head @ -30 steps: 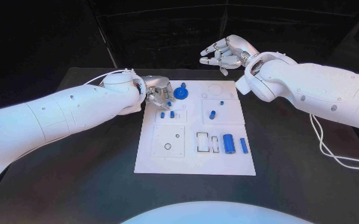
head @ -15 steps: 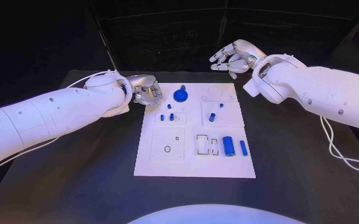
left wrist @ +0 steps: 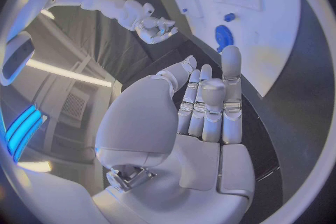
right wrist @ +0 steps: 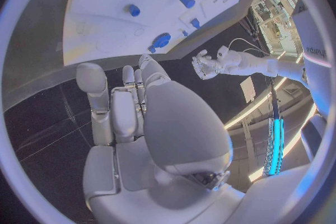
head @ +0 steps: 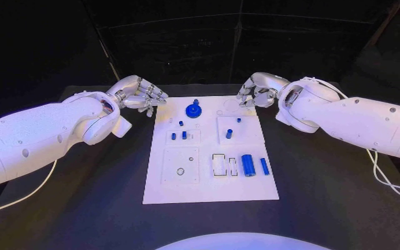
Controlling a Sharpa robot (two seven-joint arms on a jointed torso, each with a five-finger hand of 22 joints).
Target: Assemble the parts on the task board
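The task board [head: 208,189] is a white rectangular plate lying flat in the middle of the black desk [head: 75,203], with faint raised square panels and outlined slots on its face. Toward the board's far end stands a round blue knob-like part [head: 193,110]. Nearer the board's middle stand small blue pegs [head: 178,136] in a left panel, and another small blue peg [head: 228,135] in the panel to their right. At the board's near right lie a thick blue cylinder [head: 247,165] and, just beside it, a thinner blue rod [head: 264,166]; left of them are empty outlined rectangular slots. The smallest pieces are too tiny to make out in shape.

The left hand [head: 139,94] hangs off the board's far left corner, holding nothing, fingers loosely extended side by side. The right hand [head: 256,92] hangs at the board's far right corner, fingers partly curled, nothing in it.
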